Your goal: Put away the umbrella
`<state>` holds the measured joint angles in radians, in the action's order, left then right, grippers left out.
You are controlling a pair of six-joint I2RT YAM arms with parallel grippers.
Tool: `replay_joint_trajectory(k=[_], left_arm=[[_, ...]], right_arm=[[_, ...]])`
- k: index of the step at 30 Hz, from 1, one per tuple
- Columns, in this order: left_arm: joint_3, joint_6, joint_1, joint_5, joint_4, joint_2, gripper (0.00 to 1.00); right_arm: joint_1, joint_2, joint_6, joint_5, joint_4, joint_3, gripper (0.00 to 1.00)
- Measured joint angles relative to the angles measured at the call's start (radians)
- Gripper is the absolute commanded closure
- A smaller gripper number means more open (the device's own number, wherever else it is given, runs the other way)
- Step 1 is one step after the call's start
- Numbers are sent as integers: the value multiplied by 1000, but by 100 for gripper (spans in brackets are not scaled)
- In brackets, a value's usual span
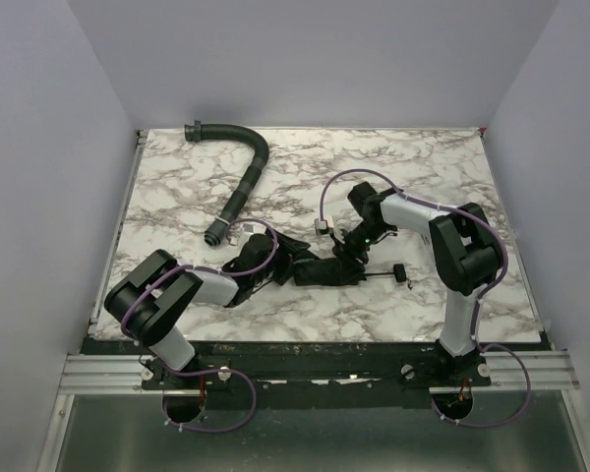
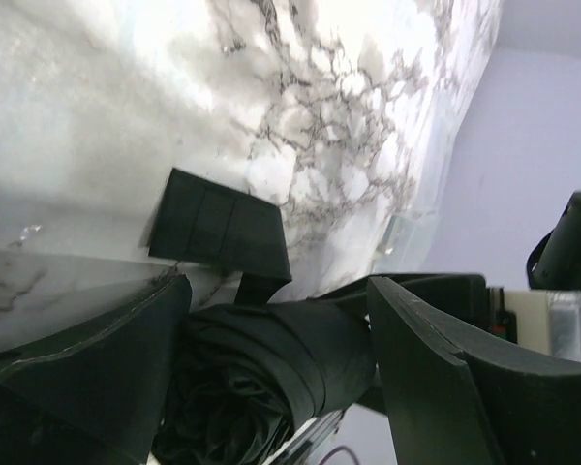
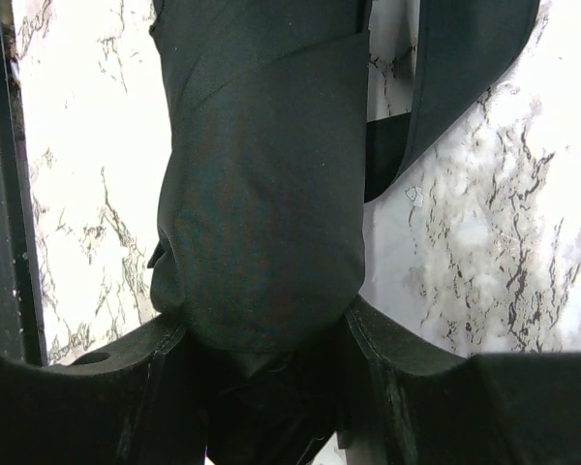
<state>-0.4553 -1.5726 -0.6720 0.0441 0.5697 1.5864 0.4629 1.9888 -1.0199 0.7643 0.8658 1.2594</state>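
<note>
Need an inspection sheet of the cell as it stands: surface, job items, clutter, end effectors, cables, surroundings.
Surface: marble-pattern table, flat.
Job's things: umbrella, collapsed to a short dark bundle, lying mid-table between the arms.
Clutter: black ribbed hose, curved, far left, apart from the umbrella.
End effectors: left end effector has a finger against each side of the bundle; right end effector is clamped on the bundle.
Cables: purple cables looped along both arms; no snag seen.
Surroundings: plain pale walls on three sides; metal rail at the near edge.
</note>
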Motion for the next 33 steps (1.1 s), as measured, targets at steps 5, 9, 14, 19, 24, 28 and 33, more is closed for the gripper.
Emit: replay_joint_trajectory(k=[5,9,14,19,24,28,33], left_arm=[[-14,-61,0,46,48,47,35],[-14,-92,-5,73,65,58,36],[-9,-105,-11,108,97,71,48],[-8,-111,-10,153,150,96,54],[-6,-119,-3,203,224,138,56],[2,-119,-1,225,312,183,73],[13,-118,-1,233,380,215,100]], right_arm=[[0,0,1,0,0,0,87],[0,0,1,0,0,0,86],[0,0,1,0,0,0,86],[0,0,-1,0,0,0,86],[0,0,-2,0,0,-1,86],[0,-1,-2,0,-1,-1,86],[0,-1,-2,0,-1,-1,87]])
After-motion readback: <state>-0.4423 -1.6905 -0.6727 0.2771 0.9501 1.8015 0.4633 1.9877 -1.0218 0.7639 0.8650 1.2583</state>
